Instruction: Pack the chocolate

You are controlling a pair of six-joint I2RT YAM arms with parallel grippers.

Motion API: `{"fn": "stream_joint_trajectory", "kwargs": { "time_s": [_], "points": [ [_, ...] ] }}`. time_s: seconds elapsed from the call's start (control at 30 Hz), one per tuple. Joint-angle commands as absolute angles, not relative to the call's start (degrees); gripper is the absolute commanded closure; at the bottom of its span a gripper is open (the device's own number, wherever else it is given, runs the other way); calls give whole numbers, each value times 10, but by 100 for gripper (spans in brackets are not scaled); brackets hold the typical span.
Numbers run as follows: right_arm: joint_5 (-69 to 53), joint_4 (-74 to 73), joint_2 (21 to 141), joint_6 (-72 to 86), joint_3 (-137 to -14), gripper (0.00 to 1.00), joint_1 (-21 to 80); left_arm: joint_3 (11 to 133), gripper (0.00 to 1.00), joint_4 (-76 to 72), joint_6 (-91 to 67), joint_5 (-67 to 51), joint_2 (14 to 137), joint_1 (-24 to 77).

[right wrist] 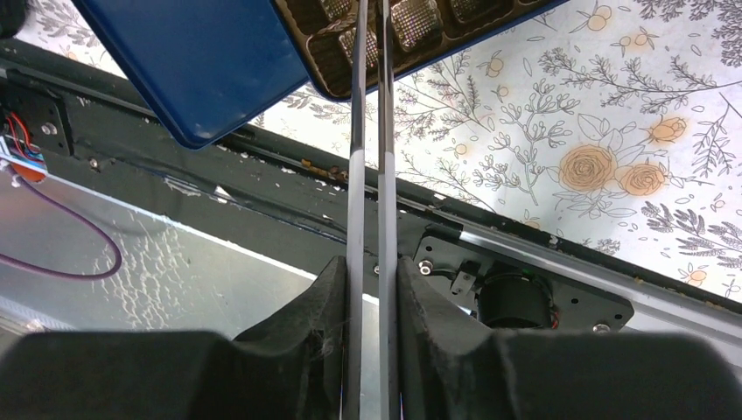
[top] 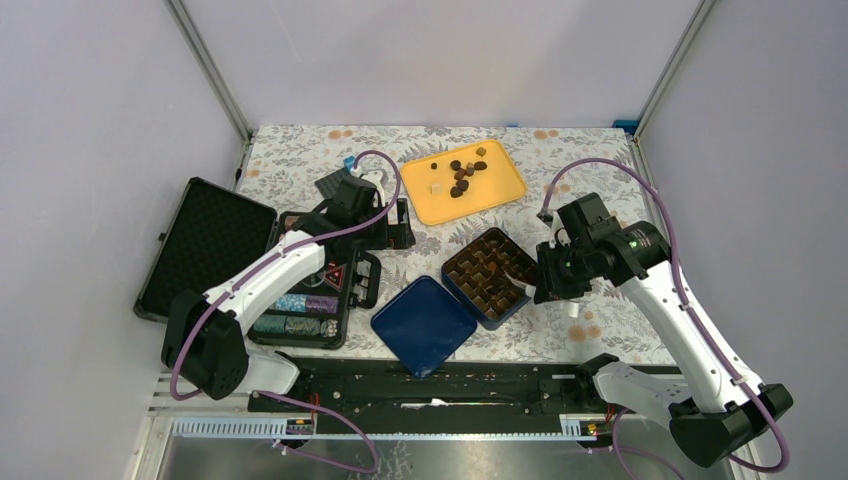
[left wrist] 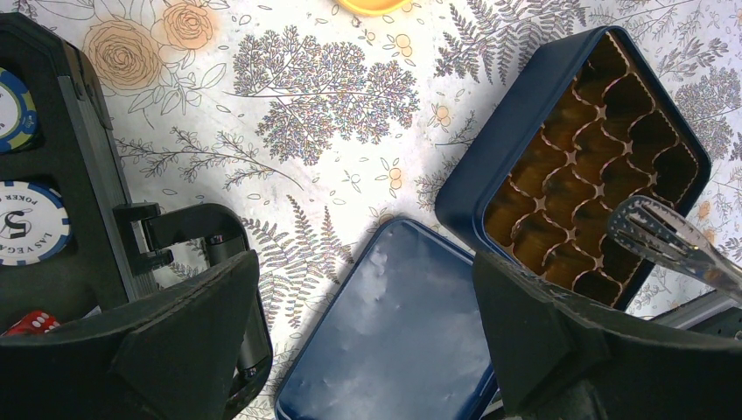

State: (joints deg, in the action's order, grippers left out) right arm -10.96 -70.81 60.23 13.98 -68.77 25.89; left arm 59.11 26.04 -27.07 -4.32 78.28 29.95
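Several dark brown chocolate pieces (top: 462,178) and one pale cream piece (top: 437,187) lie on the yellow tray (top: 430,208) at the back. The open blue box (top: 490,275) with a brown cell insert sits mid-table. My right gripper (top: 555,280) is shut on metal tongs (top: 520,281). The tongs' tips (left wrist: 634,223) hang over the box's near cells (left wrist: 560,201), and I see no piece between them. In the right wrist view the tongs' blades (right wrist: 369,175) run almost together from my gripper (right wrist: 372,262). My left gripper (left wrist: 366,262) stands open above the cloth behind the blue lid (left wrist: 402,324), holding nothing.
The blue lid (top: 425,325) lies flat beside the box, toward the front. An open black case (top: 300,290) with poker chips (left wrist: 31,223) and red dice (left wrist: 35,322) sits left. The arms' black base rail (right wrist: 262,201) runs along the table's near edge.
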Motion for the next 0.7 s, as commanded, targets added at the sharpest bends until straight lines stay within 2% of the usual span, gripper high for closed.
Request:
{"fn": "stream_joint_trajectory", "kwargs": {
  "time_s": [0.0,0.23,0.47,0.67],
  "points": [
    [-91,-696,595,139,-729,85,264,591,1,239,-274,-50,771,301],
    [-41,-649,621,143,-803,85,264,590,1,238,-268,-46,773,301],
    [-16,-460,694,157,-795,80,264,585,1,240,-265,-44,765,301],
    [66,-344,798,143,-786,73,264,585,1,253,-256,-33,756,301]
  ]
}}
